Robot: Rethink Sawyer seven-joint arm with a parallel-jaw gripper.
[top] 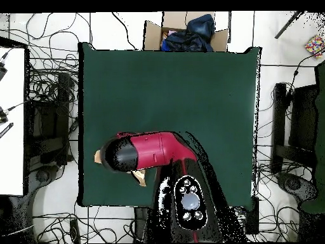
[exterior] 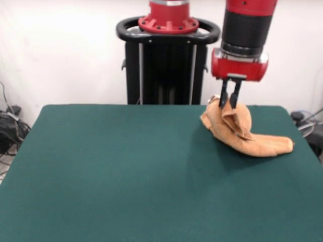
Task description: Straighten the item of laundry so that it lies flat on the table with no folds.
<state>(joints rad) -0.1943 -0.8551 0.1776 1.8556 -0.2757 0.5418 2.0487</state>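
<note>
Green felt table (exterior: 116,171) holds the bunched orange-tan towel (exterior: 242,133) near its far corner by the pedestal (exterior: 166,60). Gripper (exterior: 229,98) pinches its raised peak. Overhead, the arm (top: 149,151) hides most of the cloth.

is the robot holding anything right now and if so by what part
Yes: the gripper pinches the towel at its raised top, the end nearest the pedestal; the rest trails on the table.

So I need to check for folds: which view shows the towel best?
The front view: the towel lies bunched near the table's far edge, its peak between the gripper's fingers. Overhead, the arm hides all but small bits of it.
</note>
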